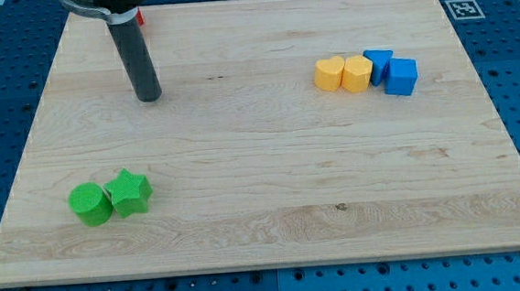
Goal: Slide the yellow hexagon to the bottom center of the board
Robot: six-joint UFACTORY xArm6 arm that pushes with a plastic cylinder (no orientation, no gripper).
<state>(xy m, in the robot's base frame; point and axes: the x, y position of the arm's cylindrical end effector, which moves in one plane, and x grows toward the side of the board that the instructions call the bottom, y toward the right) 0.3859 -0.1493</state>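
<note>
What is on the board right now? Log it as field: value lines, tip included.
tip: my tip, upper left, touching no block
yellow pair: yellow heart and yellow hexagon, upper right, side by side
blue pair: two blue blocks, right of the yellow ones
green pair: green cylinder and green star, lower left
red: red bit behind the rod

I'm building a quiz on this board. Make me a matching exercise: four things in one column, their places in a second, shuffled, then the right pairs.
Things:
1. my tip
2. green star
3. yellow hexagon
4. blue cube

Places:
A. right end of the row at the view's right
B. view's upper left, far from all blocks
C. between a yellow heart and a blue block
D. view's lower left, beside a green cylinder

Pairs: 1-B, 2-D, 3-C, 4-A
</note>
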